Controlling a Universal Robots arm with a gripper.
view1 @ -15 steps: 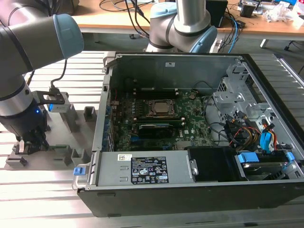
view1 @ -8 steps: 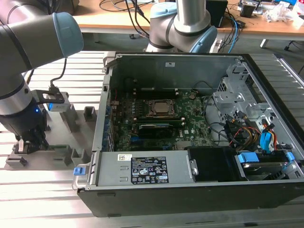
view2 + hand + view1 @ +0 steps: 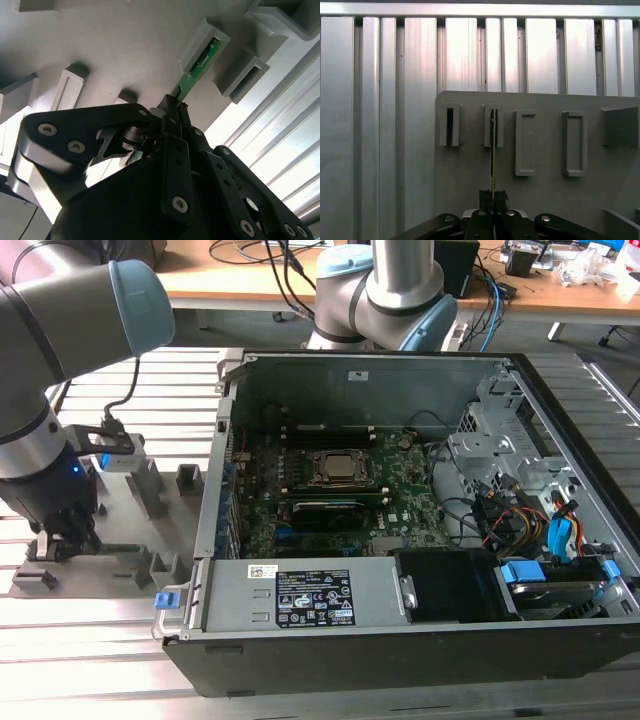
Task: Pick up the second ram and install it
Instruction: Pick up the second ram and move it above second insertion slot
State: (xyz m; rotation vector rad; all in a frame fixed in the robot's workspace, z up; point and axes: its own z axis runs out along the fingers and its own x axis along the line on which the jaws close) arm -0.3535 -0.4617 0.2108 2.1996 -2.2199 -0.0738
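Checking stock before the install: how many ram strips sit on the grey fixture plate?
1. The second ram stands on edge with one end in a slotted block of the fixture plate, the hand closed on it. Others may be hidden behind the arm.

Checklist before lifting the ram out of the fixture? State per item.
1. fingers shut on the second ram: ok.
2. gripper lined up with the strip's edge, first wrist view: ok.
3. Ram's far end sits in the grey fixture block slot: ok.
4. computer case open, motherboard exposed: ok.
5. Room on the motherboard for the ram: cannot tell.
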